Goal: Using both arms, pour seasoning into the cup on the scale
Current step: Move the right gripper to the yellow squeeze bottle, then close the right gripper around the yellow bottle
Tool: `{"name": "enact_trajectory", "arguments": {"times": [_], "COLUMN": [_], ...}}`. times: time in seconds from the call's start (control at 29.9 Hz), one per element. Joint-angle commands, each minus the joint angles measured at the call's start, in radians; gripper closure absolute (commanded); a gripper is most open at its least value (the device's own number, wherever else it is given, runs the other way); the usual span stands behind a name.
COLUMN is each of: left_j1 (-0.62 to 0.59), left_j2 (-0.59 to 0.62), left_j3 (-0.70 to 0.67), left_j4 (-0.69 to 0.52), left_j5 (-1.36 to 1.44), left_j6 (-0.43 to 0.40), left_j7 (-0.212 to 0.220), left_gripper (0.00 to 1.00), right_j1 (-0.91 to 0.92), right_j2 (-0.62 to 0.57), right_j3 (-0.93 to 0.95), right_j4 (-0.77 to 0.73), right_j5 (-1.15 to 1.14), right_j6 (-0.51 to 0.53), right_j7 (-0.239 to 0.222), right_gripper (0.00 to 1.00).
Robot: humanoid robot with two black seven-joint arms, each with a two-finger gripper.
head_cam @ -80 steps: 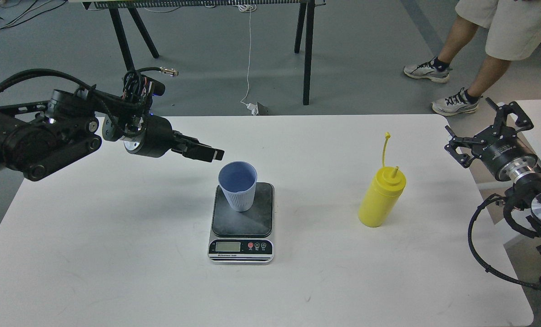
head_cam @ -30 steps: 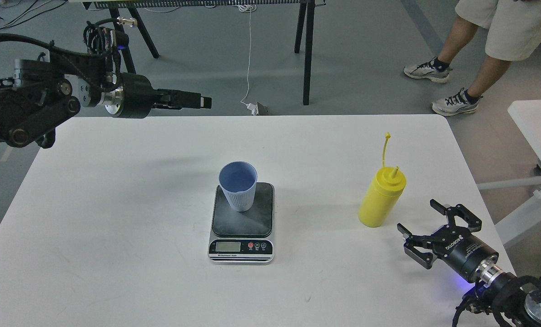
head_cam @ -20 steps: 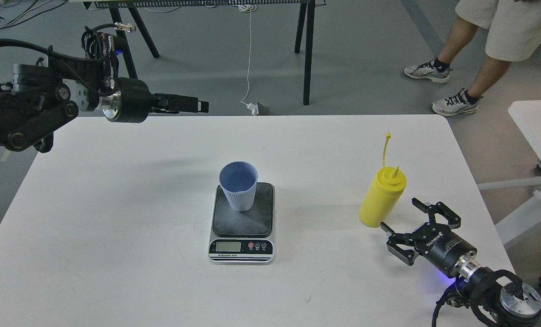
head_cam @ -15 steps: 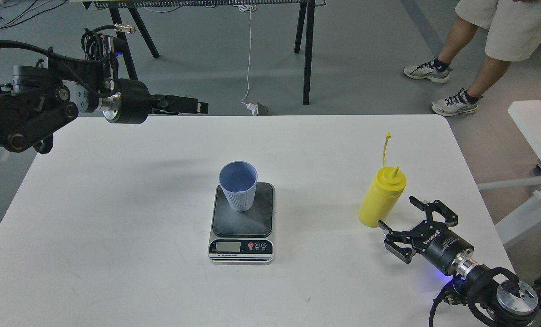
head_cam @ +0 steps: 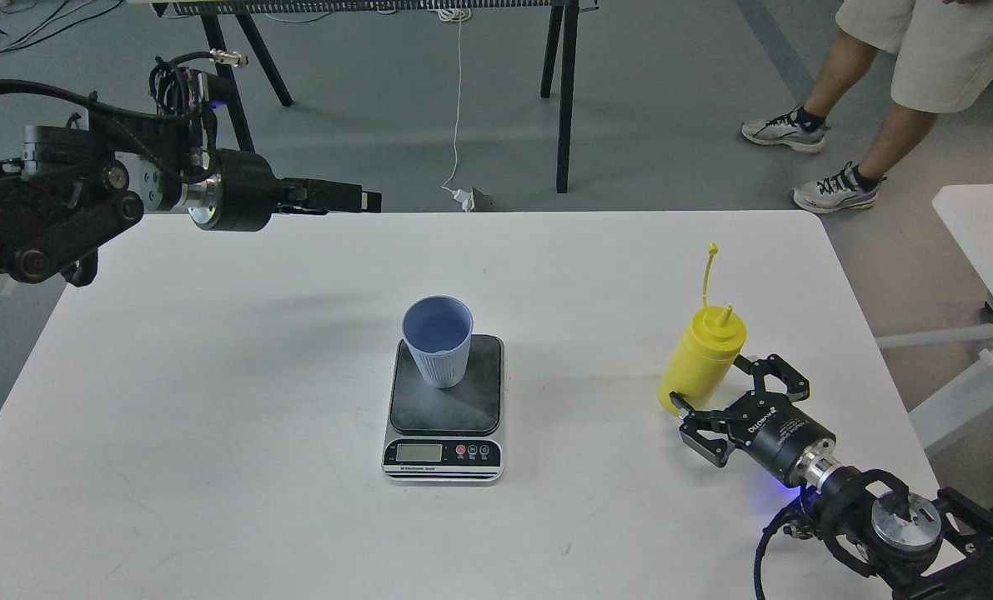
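Reading "ROBOTIQ" — right gripper point(head_cam: 723, 392) casing

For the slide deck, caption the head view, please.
Open right hand reaches the upright yellow squeeze bottle; light-blue cup waits on the kitchen scale; left hand hovers aside.

Black left arm point(head_cam: 54, 208), silver joint rings, looped black cables, right pincer point(head_cam: 717, 396) with white lettering
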Motion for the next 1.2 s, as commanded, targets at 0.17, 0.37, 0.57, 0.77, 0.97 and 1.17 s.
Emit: {"name": "enact_trajectory", "arguments": {"times": [0.17, 0.37, 0.57, 0.77, 0.97, 1.17], "left_j1": [0.009, 0.010, 0.015, 0.016, 0.018, 0.036], "left_j2": [0.012, 0.021, 0.020, 0.018, 0.020, 0.020], "left_j3": [0.000, 0.002, 0.002, 0.003, 0.003, 0.002], "left_j4": [0.000, -0.001, -0.001, -0.001, -0.001, -0.001], "left_j5": [0.001, 0.001, 0.001, 0.006, 0.009, 0.009], "left_j6": [0.000, 0.000, 0.000, 0.000, 0.000, 0.000], "left_j7": [0.000, 0.000, 0.000, 0.000, 0.000, 0.000], "left_gripper": [0.01, 0.01, 0.01, 0.01, 0.01, 0.01], "right_j1": [0.011, 0.010, 0.016, 0.018, 0.018, 0.018], "right_j2": [0.016, 0.017, 0.017, 0.016, 0.016, 0.016], "right_j3": [-0.001, -0.011, -0.016, -0.016, -0.015, -0.015], "right_j4": [-0.002, -0.002, -0.002, 0.000, -0.001, 0.000], "right_j5": [-0.036, -0.036, -0.036, -0.036, -0.036, -0.036], "right_j6": [0.000, 0.000, 0.000, 0.000, 0.000, 0.000], "right_j7": [-0.002, -0.003, 0.000, -0.002, 0.001, 0.001], "right_gripper": [0.01, 0.01, 0.01, 0.02, 0.30, 0.69]}}
